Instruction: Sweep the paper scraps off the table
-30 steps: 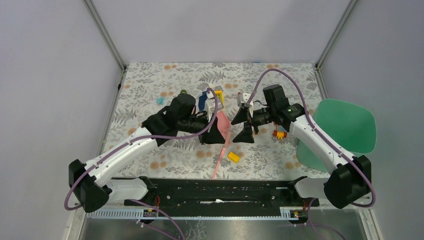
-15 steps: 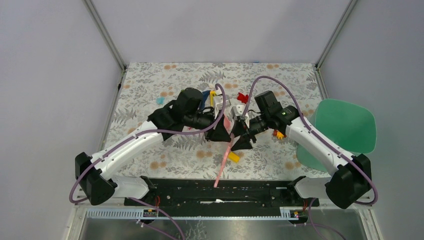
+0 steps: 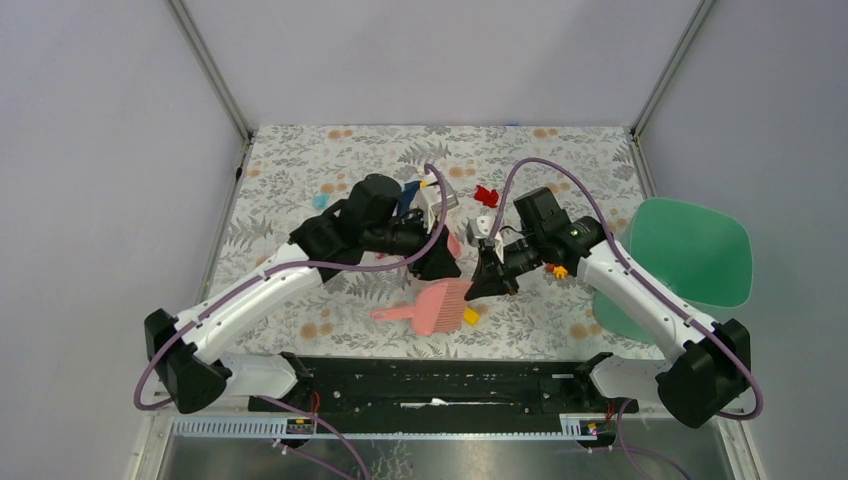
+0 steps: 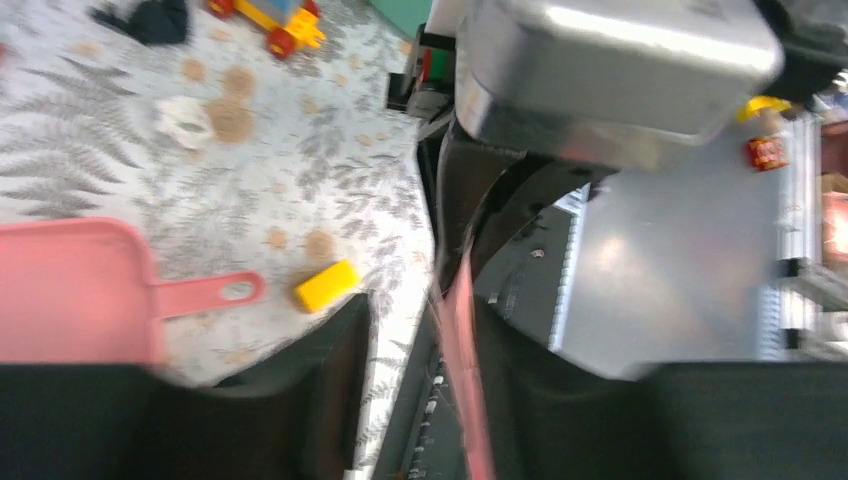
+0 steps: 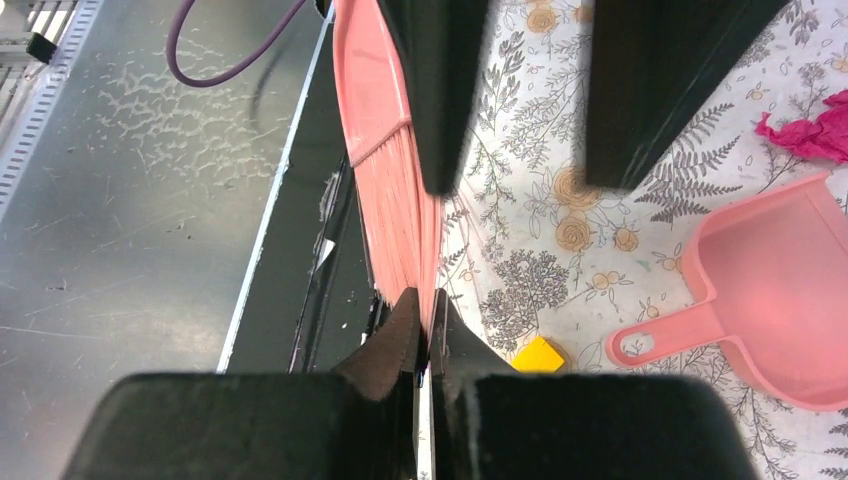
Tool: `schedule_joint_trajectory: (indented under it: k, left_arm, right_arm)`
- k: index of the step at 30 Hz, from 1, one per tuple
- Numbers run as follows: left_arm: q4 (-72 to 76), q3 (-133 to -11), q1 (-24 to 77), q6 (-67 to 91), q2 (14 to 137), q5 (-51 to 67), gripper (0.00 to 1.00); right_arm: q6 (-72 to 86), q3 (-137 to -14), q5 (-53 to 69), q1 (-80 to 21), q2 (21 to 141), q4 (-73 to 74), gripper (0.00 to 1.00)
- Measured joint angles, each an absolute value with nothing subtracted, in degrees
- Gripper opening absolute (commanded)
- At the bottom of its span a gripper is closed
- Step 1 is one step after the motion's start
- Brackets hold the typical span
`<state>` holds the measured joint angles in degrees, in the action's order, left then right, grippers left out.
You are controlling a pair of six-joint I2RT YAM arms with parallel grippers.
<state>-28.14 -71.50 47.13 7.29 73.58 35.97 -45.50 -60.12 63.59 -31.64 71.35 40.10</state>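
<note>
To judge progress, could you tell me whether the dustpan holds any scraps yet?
Empty as far as shown: the dustpan shows bare pink inside, and a magenta scrap lies on the table just outside it; part is cropped.

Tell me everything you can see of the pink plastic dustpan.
The pink plastic dustpan is a scoop with low raised walls and a flat handle ending in an oval hanging hole. It lies open side up on the flower-print table; its visible inside is bare. A yellow plastic block lies off the handle's end without touching; a magenta paper scrap close beyond one wall.
</note>
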Motion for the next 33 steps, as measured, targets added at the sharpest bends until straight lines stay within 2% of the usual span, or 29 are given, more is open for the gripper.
schedule_joint_trajectory:
  k: [1,4,6,11,16,19,26,27,30,31,33]
  left_arm:
    - [-28.14,-71.24,47.13,7.11,72.84,34.59,0.66]
    - [-27.70,-68.51,47.13,7.11,67.90,29.54,0.85]
    - [-26.81,-65.49,47.11,6.96,63.22,26.59,0.93]
    - [-25.58,-58.94,47.13,7.20,50.68,21.82,0.93]
    - [-24.82,-54.94,47.13,7.33,47.24,20.49,0.90]
    - [-25.89,-52.51,47.13,6.96,48.18,19.42,0.83]
    - [-27.66,-51.64,47.13,4.03,51.75,17.52,0.50]
    - [-27.66,-51.64,47.13,3.92,51.77,17.56,0.43]
    - [-27.51,-51.64,47.13,3.11,51.75,18.17,0.09]
    - [-27.46,-51.64,47.09,3.14,51.75,18.52,0.00]
    - [-27.46,-51.64,47.09,3.01,51.75,19.46,0.00]
  right_arm:
    - [-45.25,-59.92,63.55,-31.64,71.26,40.07,0.00]
    - [-44.31,-59.27,63.20,-31.66,71.18,39.97,0.00]
    - [-43.75,-59.11,62.39,-31.64,71.18,39.97,0.00]
    - [-42.11,-58.85,61.98,-31.29,70.83,39.48,0.00]
    - [-38.50,-58.37,62.19,-29.67,70.54,37.30,0.00]
    - [-36.91,-58.30,62.24,-28.93,70.52,36.27,0.00]
    - [-34.57,-58.22,63.72,-27.66,70.48,35.16,0.00]
    - [-34.37,-58.19,63.77,-27.59,70.48,35.14,0.00]
    - [-33.71,-57.78,64.10,-27.44,70.48,34.50,0.00]
    - [-33.56,-57.45,64.05,-27.44,70.46,34.09,0.09]
    - [-33.23,-56.90,64.03,-27.38,70.43,33.71,0.48]
